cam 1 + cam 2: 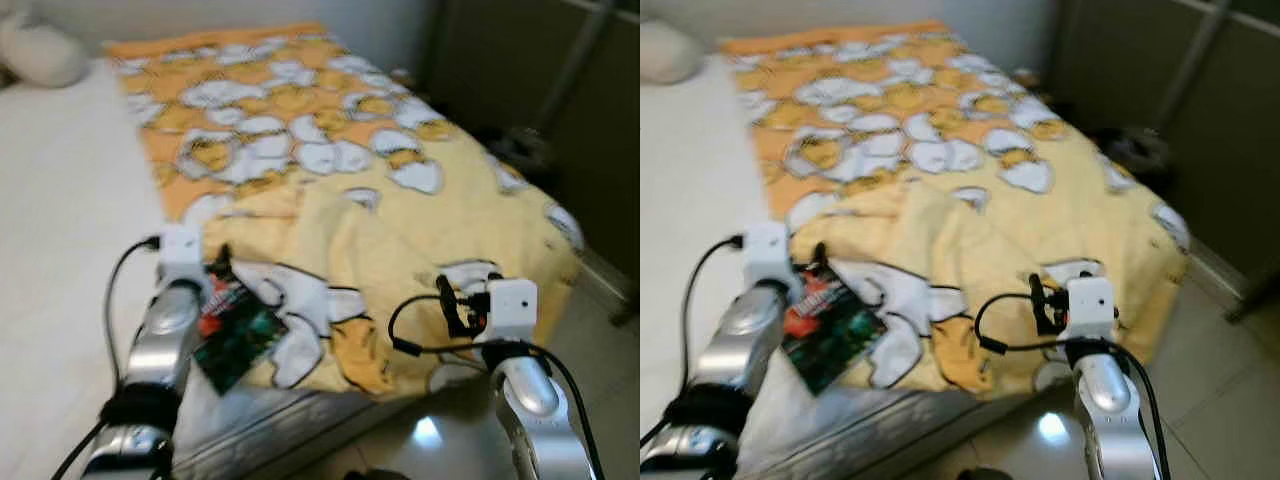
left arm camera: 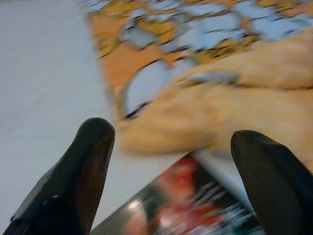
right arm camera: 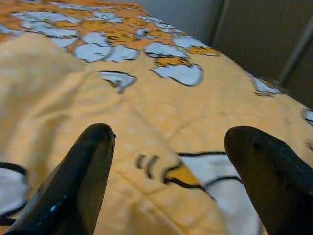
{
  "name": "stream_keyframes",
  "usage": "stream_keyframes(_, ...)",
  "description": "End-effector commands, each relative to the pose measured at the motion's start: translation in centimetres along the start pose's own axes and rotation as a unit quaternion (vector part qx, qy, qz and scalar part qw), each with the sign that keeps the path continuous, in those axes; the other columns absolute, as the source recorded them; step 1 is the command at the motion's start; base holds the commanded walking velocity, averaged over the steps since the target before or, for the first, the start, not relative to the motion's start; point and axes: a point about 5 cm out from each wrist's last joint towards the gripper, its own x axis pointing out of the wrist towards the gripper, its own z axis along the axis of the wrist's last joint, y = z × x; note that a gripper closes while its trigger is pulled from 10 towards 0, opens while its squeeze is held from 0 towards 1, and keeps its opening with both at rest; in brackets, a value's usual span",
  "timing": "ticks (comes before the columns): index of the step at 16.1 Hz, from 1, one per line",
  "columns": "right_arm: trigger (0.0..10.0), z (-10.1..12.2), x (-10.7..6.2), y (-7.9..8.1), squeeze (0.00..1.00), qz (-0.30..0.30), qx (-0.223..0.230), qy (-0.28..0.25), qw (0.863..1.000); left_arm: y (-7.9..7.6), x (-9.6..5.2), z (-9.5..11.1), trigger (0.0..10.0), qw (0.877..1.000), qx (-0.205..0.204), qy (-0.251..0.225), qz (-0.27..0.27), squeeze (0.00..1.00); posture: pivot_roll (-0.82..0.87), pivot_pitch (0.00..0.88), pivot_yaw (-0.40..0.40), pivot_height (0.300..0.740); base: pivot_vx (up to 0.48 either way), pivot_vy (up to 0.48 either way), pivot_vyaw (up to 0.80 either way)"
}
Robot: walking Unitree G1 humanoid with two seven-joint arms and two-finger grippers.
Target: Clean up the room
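The robot stands at the near end of the bed (image 1: 60, 200), both arms reached out over it. A yellow and orange blanket (image 1: 400, 200) with a white cartoon print covers the right half of the mattress, rumpled into a fold near its middle, while the left half shows bare white sheet. A dark, glossy booklet (image 1: 238, 335) with red on its cover lies at the near left corner of the blanket, part on the cloth and part on the sheet.

The left hand (image 2: 168, 161) hovers right over that booklet, fingers spread wide with nothing between them; the booklet's top edge sits just beneath the gap. The right hand (image 3: 166, 166) is also wide and empty, poised above the blanket's near right part.

My guess is the booklet is the thing to clear first. It is thin and flat, so pinching it from above will likely just skate over the cover. Better to come in low along its free edge over the sheet, get one finger under, and close firmly without catching blanket in the grip. The soft mattress will give, so pressing down a little should help. The right hand could hold the blanket still meanwhile.

A plush toy rests at the far left corner.
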Motion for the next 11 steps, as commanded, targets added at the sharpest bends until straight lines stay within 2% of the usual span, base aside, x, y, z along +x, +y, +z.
stream_keyframes(1,10.0,0.1,0.0,-0.1,0.00,0.003,-0.006,0.002,1.000,-0.1,-0.1,0.3,10.0,1.000,0.004,-0.013,0.002,0.00,-0.11,0.000,-0.015,0.740,0.000,0.000,0.00)
stream_keyframes(2,10.0,0.1,0.1,0.0,0.00,0.011,-0.013,0.002,1.000,0.0,-0.2,0.3,10.0,1.000,0.006,-0.015,0.004,0.00,-0.11,0.000,-0.018,0.740,0.000,0.000,0.00)
stream_keyframes(4,10.0,0.3,0.2,0.4,0.00,0.029,-0.023,-0.001,0.999,0.0,-0.4,0.2,10.0,1.000,0.001,-0.015,0.010,0.00,-0.10,0.000,-0.024,0.740,0.000,0.000,0.58)
stream_keyframes(7,10.0,0.1,0.3,1.4,0.00,0.069,-0.038,0.011,0.997,0.3,-1.0,-1.8,10.0,0.997,-0.062,0.032,0.028,0.00,-0.09,0.000,-0.028,0.740,0.000,0.000,0.65)
stream_keyframes(8,10.0,0.0,0.3,1.7,0.00,0.080,-0.044,0.016,0.996,0.4,-1.1,-2.1,10.0,0.996,-0.068,0.040,0.031,0.00,-0.09,0.000,-0.028,0.740,0.000,0.000,0.00)
stream_keyframes(9,10.0,0.0,0.2,1.8,0.00,0.087,-0.049,0.017,0.995,0.6,-1.1,-2.8,10.0,0.994,-0.093,0.053,0.032,0.00,-0.09,0.000,-0.037,0.740,0.000,0.000,0.00)
stream_keyframes(10,10.0,0.1,0.2,1.4,0.00,0.080,-0.045,0.013,0.996,0.1,-0.9,-3.5,10.0,0.989,-0.133,0.070,0.000,0.00,-0.10,0.000,-0.043,0.740,0.000,0.000,0.00)
stream_keyframes(11,10.0,0.1,0.1,1.2,0.00,0.078,-0.044,0.014,0.996,-0.2,-0.8,-3.5,10.0,0.990,-0.119,0.071,-0.016,0.00,-0.10,0.000,-0.044,0.740,0.000,0.000,0.00)
